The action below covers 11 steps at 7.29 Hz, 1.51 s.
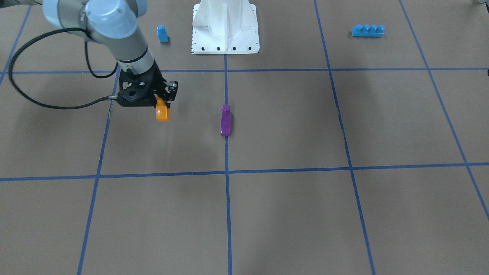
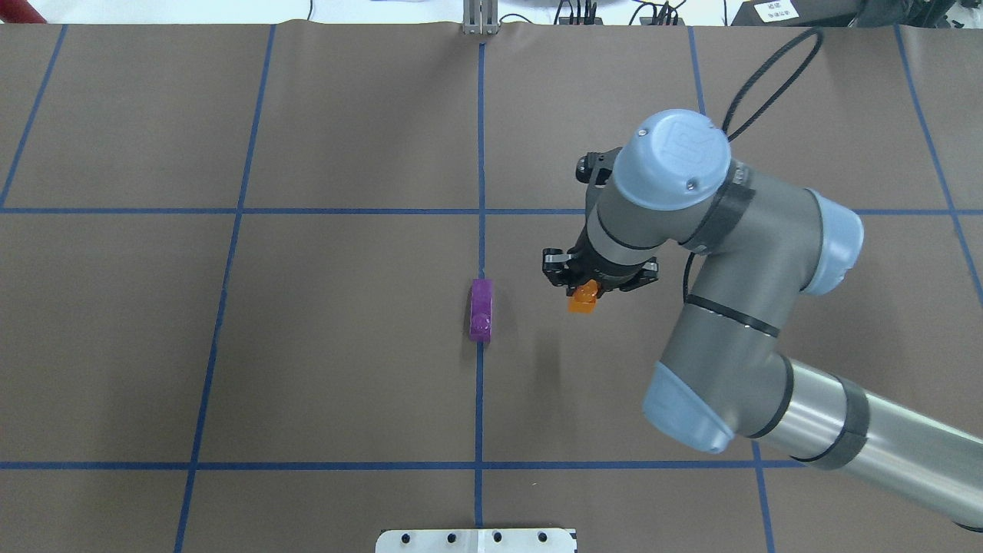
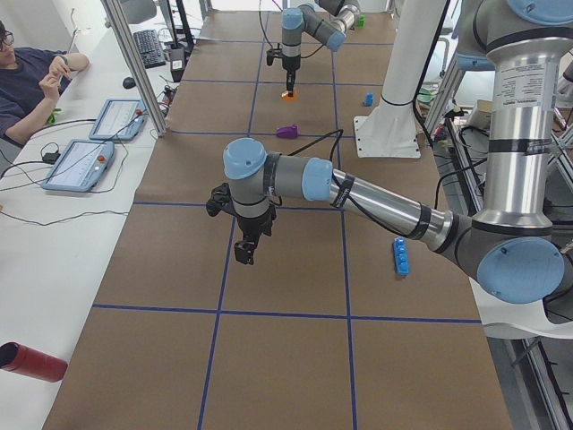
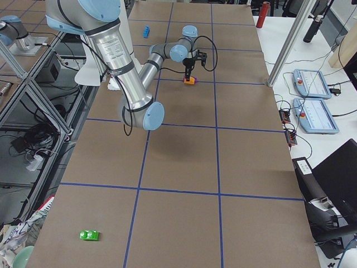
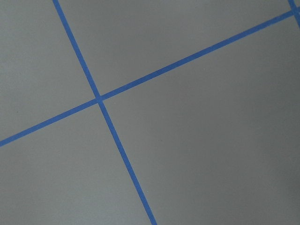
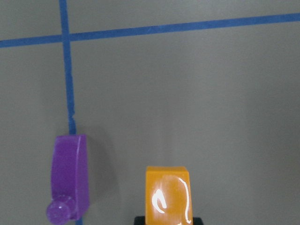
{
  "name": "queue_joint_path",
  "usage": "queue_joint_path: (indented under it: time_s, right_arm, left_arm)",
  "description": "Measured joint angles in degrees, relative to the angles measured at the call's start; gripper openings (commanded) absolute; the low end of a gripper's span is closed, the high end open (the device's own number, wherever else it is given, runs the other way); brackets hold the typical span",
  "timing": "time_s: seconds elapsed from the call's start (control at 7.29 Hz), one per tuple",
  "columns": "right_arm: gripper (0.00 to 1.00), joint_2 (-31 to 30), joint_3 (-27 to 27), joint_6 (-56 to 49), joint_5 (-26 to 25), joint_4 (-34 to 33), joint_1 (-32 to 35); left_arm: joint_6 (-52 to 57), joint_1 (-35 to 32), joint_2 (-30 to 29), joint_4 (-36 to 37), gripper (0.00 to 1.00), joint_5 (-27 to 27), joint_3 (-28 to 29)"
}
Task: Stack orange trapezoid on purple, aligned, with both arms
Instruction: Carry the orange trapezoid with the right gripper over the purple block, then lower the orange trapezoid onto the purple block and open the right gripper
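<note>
The right gripper (image 2: 586, 286) is clamped on the orange trapezoid (image 2: 582, 300), which sticks out below its fingertips. The purple (image 2: 481, 309) lies on the bench (image 2: 345, 369) near that gripper, to its left, not touching it. The left gripper (image 3: 243, 251) hangs well apart from both; its jaws are wide apart.

Lower end of orange trapezoid (image 6: 168, 194) cut off at edge.

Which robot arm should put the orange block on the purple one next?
The right one. The right gripper holds the orange trapezoid, just beside the purple block. The left gripper is far off, and its camera sees only tape lines.
</note>
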Motion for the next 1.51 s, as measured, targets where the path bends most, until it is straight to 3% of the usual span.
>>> queue_joint_path:
  time_s: [0.69, 1.51]
  right_arm:
    - [0.0, 12.2, -12.8, 8.1, -5.0, -0.1, -5.0]
    - [0.0, 12.1, -13.6, 7.6, -7.3, -0.4, -5.7]
  left_arm:
    - [0.0, 0.0, 0.7, 0.0, 1.0, -0.9, 0.2]
    - [-0.1, 0.1, 0.7, -0.1, 1.0, -1.3, 0.6]
